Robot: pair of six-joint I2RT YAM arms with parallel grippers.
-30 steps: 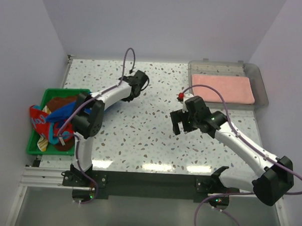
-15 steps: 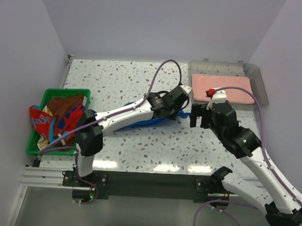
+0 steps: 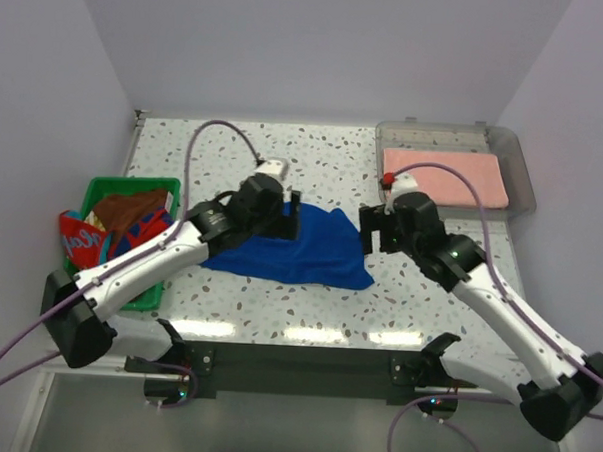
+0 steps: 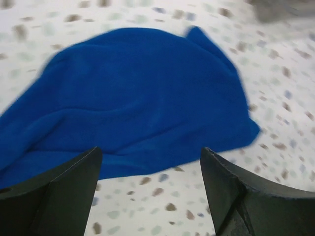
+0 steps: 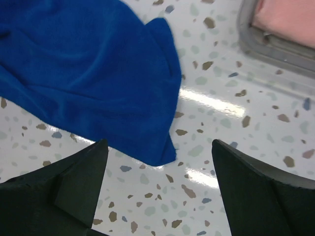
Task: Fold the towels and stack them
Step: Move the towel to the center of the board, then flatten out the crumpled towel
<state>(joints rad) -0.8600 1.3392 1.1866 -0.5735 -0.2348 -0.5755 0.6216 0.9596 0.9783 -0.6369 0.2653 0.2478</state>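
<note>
A plain royal blue towel [image 3: 305, 251] lies loosely spread and rumpled on the middle of the table. My left gripper [image 3: 285, 221] hovers over its far left part, open and holding nothing. In the left wrist view the blue towel [image 4: 133, 93] lies just ahead of the left gripper [image 4: 150, 194]. My right gripper [image 3: 375, 233] stands open at the towel's right edge, and its wrist view shows the towel's corner [image 5: 160, 147] ahead of the right gripper [image 5: 157, 194]. A folded salmon pink towel [image 3: 446, 177] lies flat in the clear tray [image 3: 519, 165].
The green basket [image 3: 123, 184] at the left edge holds a brown towel [image 3: 127, 206] and a blue towel with red pattern [image 3: 131, 241], bunched together and spilling over its side. The tray's rim [image 5: 268, 44] shows at the top right of the right wrist view.
The left arm carried the blue towel to the table's middle, let it go and drew back left with its jaws open. The right gripper shifted slightly left toward the towel's edge.
</note>
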